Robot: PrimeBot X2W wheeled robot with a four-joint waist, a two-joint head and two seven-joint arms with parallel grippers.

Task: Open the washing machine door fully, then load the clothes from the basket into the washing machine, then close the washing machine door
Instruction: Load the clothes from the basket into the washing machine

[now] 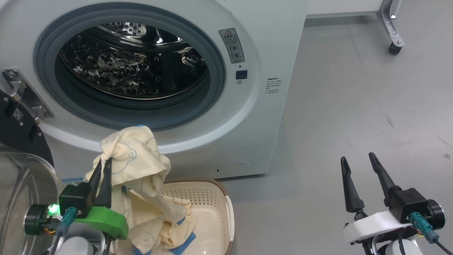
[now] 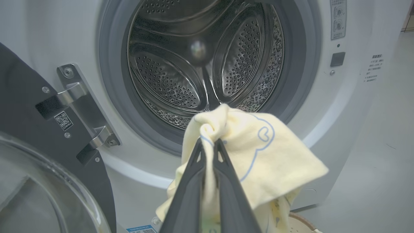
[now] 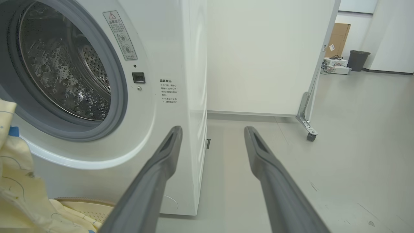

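1. The left fingers [image 1: 106, 184] are clamped together on a bunched fold of the clothes [image 1: 141, 159]; the right fingers [image 1: 348, 187] stand wide apart above the floor [image 1: 354, 99], holding nothing.
2. The clothes are pale yellow with thin blue line-drawn prints. Their top is lifted, and the rest trails down into the basket [image 1: 212, 193].
3. The basket is cream and perforated, and sits just before the washing machine [image 1: 247, 117].
4. The washing machine door [image 1: 21, 184] is swung open at the left.
5. Beyond, the grey gasket [image 1: 46, 71] rings the steel drum [image 1: 134, 67].

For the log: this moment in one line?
door: open | left gripper: shut on clothes, over basket | right gripper: open, idle
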